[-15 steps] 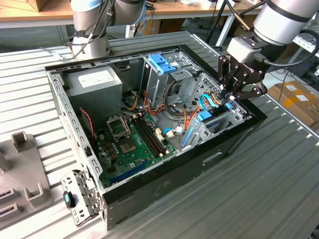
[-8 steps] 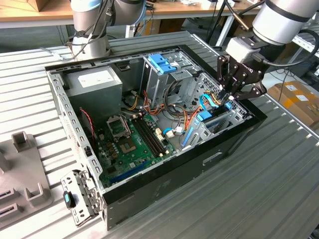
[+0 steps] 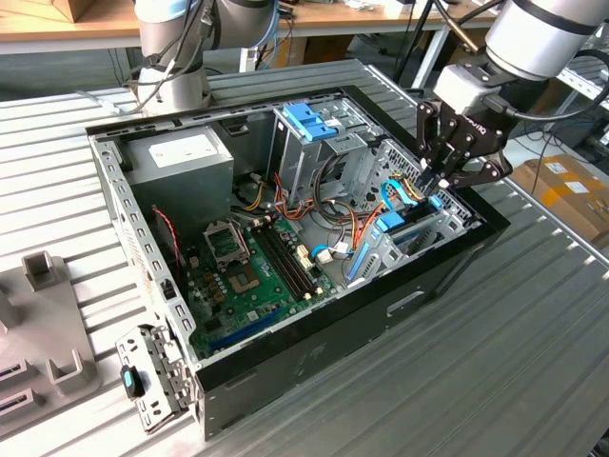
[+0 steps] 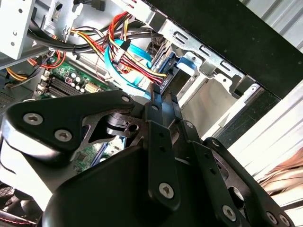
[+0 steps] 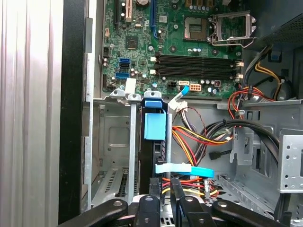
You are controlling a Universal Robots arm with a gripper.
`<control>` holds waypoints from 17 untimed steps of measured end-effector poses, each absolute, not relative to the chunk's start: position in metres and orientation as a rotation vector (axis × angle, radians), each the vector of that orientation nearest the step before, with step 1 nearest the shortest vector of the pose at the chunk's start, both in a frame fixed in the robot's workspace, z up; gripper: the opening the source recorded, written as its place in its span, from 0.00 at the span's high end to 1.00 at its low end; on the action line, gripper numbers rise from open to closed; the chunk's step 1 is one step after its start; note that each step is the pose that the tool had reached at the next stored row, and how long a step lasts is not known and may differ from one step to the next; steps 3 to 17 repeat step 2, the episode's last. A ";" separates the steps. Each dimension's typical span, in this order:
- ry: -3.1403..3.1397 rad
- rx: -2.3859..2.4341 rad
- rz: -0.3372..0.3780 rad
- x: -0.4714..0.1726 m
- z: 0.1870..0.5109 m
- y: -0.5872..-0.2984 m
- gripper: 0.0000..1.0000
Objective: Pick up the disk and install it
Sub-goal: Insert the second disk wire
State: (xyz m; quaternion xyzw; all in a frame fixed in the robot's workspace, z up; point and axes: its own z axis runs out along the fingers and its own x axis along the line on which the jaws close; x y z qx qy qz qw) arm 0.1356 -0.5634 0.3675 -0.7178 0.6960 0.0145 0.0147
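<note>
pincer (image 3: 440, 179) above drive cage | disk (image 3: 404, 227) seated in open computer case (image 3: 285, 362)

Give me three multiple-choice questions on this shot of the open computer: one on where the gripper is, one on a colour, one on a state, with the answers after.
1. Where does the gripper hang?
A over the power supply
B over the drive bay at the exterior view's right end of the computer case
C over the table outside the case

2. What colour is the plastic on the disk in the bay?
A red
B light blue
C yellow

3. How is the computer case?
A closed
B open on top
C upside down

Answers:
1. B, it sits above the bay's metal cage.
2. B, the first wrist view shows light-blue plastic.
3. B, the motherboard lies exposed.
</note>
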 end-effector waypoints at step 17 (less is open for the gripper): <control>2.166 -2.234 0.045 0.136 0.368 -0.563 0.76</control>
